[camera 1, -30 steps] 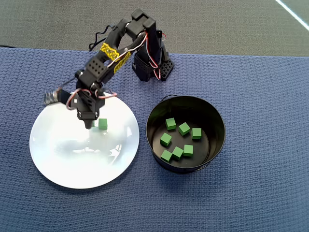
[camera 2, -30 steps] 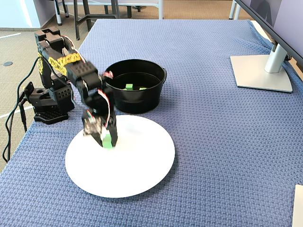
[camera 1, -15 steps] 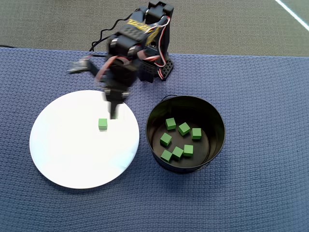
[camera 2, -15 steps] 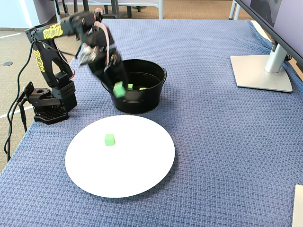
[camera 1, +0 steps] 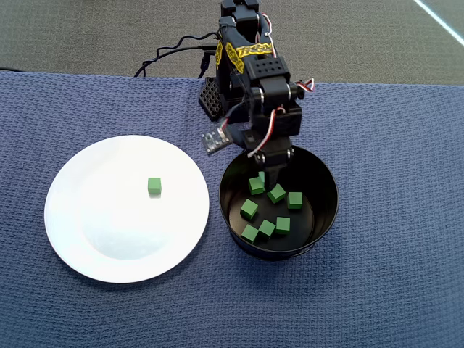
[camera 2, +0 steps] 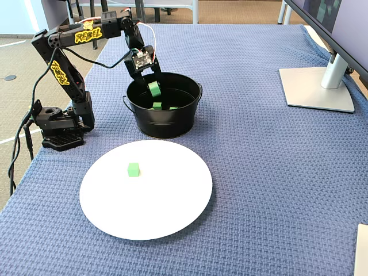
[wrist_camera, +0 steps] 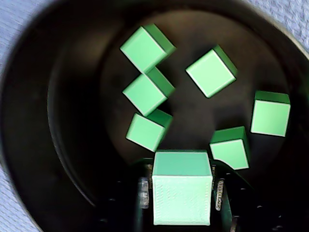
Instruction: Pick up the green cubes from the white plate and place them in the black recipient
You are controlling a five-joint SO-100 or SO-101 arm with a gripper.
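Observation:
My gripper (wrist_camera: 182, 186) is shut on one green cube (wrist_camera: 182, 193) and hangs inside the mouth of the black recipient (camera 1: 328, 228). In the fixed view the held cube (camera 2: 153, 88) sits at the gripper tip (camera 2: 153, 90), inside the pot's (camera 2: 167, 126) mouth, near its back left. Several green cubes (camera 1: 276, 193) lie loose on the pot's floor, also in the wrist view (wrist_camera: 211, 72). One green cube (camera 1: 154, 186) rests alone on the white plate (camera 1: 109, 232), left of the pot; in the fixed view this cube (camera 2: 133, 169) lies on the plate's (camera 2: 155, 207) left part.
The arm's base (camera 2: 57, 126) stands at the table's left edge in the fixed view, with cables trailing off. A monitor stand (camera 2: 318, 86) is at the far right. Blue woven cloth (camera 1: 391, 145) covers the table.
The gripper lifted one green cube off the plate and swung right with it into the mouth of the black pot. The other cube stayed on the plate.

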